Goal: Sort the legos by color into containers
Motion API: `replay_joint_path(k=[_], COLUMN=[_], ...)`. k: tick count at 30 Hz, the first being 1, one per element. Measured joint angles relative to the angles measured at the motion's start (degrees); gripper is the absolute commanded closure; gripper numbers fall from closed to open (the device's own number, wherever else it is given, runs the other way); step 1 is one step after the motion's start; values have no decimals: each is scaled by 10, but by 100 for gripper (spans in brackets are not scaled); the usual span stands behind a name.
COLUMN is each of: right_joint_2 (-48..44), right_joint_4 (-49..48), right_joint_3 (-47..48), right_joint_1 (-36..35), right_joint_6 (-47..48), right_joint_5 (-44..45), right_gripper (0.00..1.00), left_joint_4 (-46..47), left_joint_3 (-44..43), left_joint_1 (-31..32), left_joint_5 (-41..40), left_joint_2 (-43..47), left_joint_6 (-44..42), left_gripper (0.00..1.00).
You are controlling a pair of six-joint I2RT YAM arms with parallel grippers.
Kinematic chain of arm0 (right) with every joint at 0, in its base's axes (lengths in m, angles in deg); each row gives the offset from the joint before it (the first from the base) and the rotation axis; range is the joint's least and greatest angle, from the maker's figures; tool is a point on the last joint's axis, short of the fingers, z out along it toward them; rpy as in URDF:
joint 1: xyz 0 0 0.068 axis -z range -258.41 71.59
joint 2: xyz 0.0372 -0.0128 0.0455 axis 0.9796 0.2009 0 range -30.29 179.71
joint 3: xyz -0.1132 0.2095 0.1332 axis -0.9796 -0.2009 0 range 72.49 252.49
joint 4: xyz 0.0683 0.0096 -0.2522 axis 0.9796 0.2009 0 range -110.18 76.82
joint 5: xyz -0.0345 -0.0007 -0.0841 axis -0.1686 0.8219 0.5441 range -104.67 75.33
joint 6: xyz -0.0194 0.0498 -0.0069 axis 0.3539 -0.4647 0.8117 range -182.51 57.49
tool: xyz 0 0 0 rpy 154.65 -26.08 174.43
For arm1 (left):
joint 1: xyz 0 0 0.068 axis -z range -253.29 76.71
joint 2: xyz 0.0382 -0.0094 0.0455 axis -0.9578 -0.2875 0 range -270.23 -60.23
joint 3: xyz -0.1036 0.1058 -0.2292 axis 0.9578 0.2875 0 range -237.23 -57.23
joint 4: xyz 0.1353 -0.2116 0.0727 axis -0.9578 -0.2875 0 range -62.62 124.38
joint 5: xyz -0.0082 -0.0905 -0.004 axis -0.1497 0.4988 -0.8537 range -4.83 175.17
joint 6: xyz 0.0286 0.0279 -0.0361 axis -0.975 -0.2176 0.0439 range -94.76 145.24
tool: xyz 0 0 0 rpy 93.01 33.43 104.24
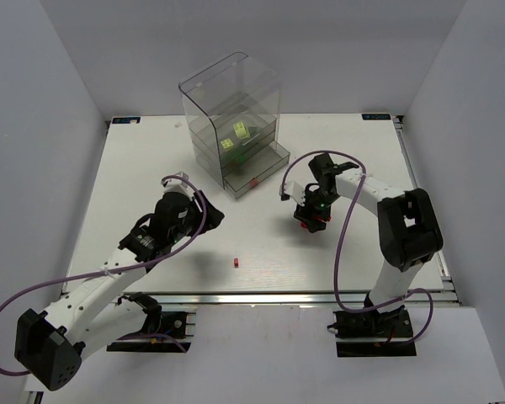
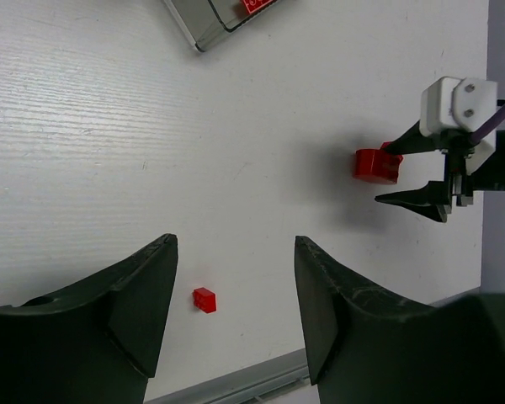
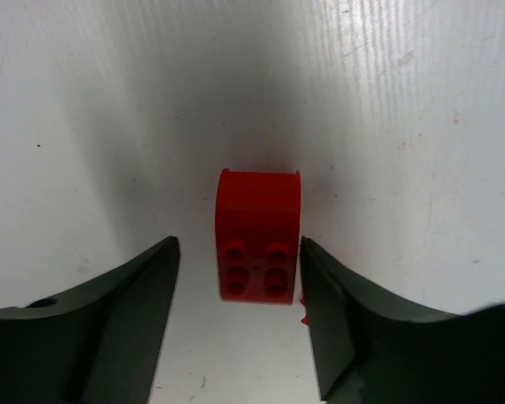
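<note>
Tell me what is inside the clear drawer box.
Yellow-green bricks lie in an upper drawer; a red brick in the pulled-out bottom drawer. Anything deeper is unclear.

Brick (image 1: 235, 263) before drawers (image 1: 273, 162) (bricks (image 1: 234, 139) inside).

Drawer unit (image 1: 231, 118) blocks the far edge at centre, and its lowest drawer (image 1: 268, 162) juts inward. Right gripper (image 1: 311, 222) straddles a red brick (image 3: 259, 244) right of centre. Small red brick (image 1: 235, 263) lies toward the near edge. Passage is free along the left edge and at the far-right corner.
</note>
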Motion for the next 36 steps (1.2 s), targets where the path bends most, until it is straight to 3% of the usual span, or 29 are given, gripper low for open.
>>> replay_joint_path(k=[4,8,11,18,23,36], right_joint_2=[15,19,23,80,141,202], right_joint_4=[-3,-4,12,83,71,-153], right_joint_3=[-1,4,26,218,372,400], right_joint_1=[0,0,1,13,18,1], right_joint_6=[0,-1,-2,-67,-170,-260], right_joint_5=[0,-4,-23,-151,-219,-108], right_gripper=[57,88,100,100,100,100], left_joint_4=[-1,-1,1,16,17,4], left_joint_3=[0,6,9,18,18,22], left_joint_1=[0,0,0,0,0,0], left_joint_5=[1,1,6,21,27,27], left_joint_2=[4,11,14,15,15,28], left_joint_6=[4,8,12,17,17,39], left_gripper=[33,33,33,33,33,33])
